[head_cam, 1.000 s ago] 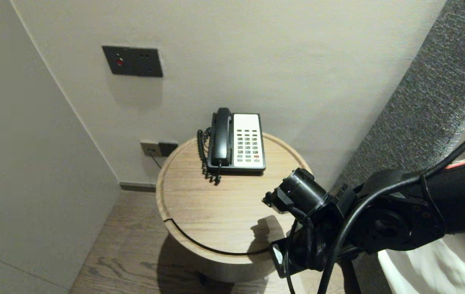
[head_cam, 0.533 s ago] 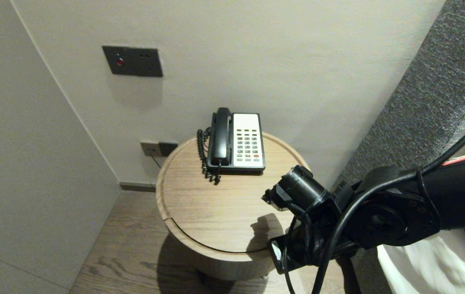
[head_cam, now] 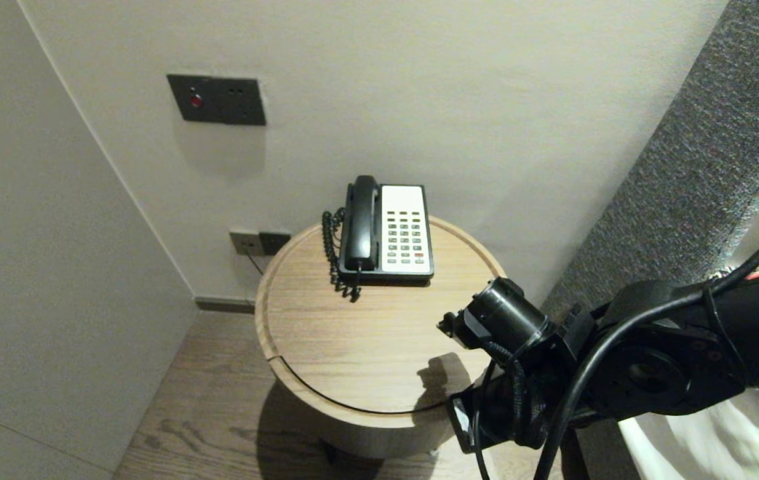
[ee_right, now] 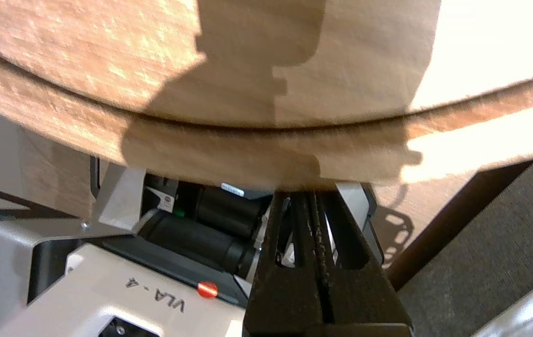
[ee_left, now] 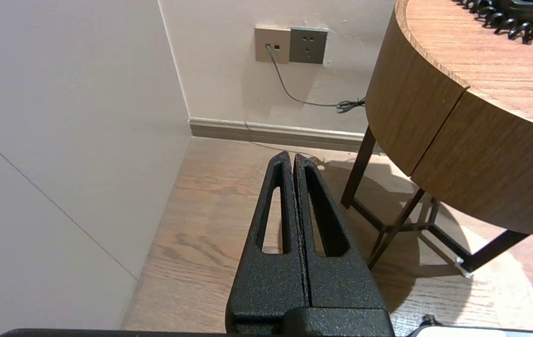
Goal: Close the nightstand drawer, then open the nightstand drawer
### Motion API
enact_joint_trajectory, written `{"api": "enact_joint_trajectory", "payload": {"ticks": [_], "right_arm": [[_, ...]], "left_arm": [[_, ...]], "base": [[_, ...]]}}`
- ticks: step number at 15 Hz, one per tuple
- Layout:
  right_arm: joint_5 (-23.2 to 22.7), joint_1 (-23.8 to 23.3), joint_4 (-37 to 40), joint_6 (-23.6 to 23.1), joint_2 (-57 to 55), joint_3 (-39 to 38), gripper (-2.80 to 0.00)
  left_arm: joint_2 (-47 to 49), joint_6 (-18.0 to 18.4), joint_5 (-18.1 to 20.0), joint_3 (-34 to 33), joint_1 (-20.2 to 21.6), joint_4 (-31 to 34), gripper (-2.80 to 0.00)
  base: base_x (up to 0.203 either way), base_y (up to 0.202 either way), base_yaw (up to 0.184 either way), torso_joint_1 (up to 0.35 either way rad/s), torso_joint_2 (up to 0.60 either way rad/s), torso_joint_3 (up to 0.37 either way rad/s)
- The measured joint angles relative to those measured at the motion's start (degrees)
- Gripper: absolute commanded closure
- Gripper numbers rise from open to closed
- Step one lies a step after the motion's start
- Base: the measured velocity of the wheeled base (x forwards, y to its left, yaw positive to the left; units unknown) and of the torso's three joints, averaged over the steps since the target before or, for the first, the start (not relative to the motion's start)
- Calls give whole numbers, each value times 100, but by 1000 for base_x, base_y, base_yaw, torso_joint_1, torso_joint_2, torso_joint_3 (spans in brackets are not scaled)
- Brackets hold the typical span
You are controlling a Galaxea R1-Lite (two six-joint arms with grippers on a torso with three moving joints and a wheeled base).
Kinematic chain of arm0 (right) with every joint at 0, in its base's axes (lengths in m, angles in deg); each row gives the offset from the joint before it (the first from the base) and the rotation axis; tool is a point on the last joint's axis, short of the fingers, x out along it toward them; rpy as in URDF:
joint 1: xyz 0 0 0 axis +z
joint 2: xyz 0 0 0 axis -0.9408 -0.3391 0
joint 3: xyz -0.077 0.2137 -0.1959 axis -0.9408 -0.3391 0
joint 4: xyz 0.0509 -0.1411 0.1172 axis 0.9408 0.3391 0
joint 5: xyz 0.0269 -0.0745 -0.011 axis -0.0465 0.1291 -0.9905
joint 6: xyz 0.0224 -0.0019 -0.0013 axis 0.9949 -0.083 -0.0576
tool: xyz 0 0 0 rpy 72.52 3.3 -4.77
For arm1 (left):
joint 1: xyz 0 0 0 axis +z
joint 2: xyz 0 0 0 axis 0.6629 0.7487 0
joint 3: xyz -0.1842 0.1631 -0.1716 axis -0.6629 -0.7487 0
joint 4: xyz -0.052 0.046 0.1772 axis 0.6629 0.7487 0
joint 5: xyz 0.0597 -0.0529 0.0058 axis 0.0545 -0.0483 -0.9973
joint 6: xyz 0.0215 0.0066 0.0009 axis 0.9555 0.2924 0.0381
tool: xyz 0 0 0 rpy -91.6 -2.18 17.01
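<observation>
A black and white desk telephone (head_cam: 386, 230) stands at the back of a round wooden side table (head_cam: 353, 347), its handset (head_cam: 361, 223) in the cradle and its coiled cord (ee_left: 500, 18) hanging beside it. My right arm (head_cam: 646, 373) reaches in from the lower right at the table's near edge. Its gripper (ee_right: 313, 196) is shut, holds nothing and points down past the table's rim (ee_right: 201, 150), which hides the fingertips. The left gripper (ee_left: 290, 157) is shut and empty, hanging over the wooden floor to the left of the table (ee_left: 435, 117).
A wall (head_cam: 33, 267) closes the left side. Socket plates (ee_left: 291, 44) with a plugged cable sit low on the back wall, a dark switch panel (head_cam: 216, 100) higher up. A grey padded headboard (head_cam: 706, 167) and white bedding (head_cam: 699, 440) lie right. My base (ee_right: 107, 290) is under the rim.
The right arm's wrist has shifted slightly to the right and down by the table's near edge. The telephone has not moved.
</observation>
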Motion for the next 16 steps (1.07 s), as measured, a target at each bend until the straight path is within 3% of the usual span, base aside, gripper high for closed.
{"api": "enact_joint_trajectory", "payload": {"ticks": [4, 9, 12, 16], "right_arm": [[116, -171, 24, -16, 268, -267, 0], [132, -793, -1, -148, 721, -945, 0], [138, -1414, -28, -391, 1000, -1487, 0], [140, -2642, -28, -901, 1374, -1804, 0]], "left_arm": [[0, -1, 2, 0, 0, -1, 0], [0, -1, 2, 0, 0, -1, 0], [0, 1, 0, 0, 0, -1, 0], [0, 1, -2, 0, 0, -1, 0]], "base": [[0, 0, 0, 0, 0, 0], [0, 0, 0, 0, 0, 0], [0, 0, 0, 0, 0, 0], [0, 0, 0, 0, 0, 0]]}}
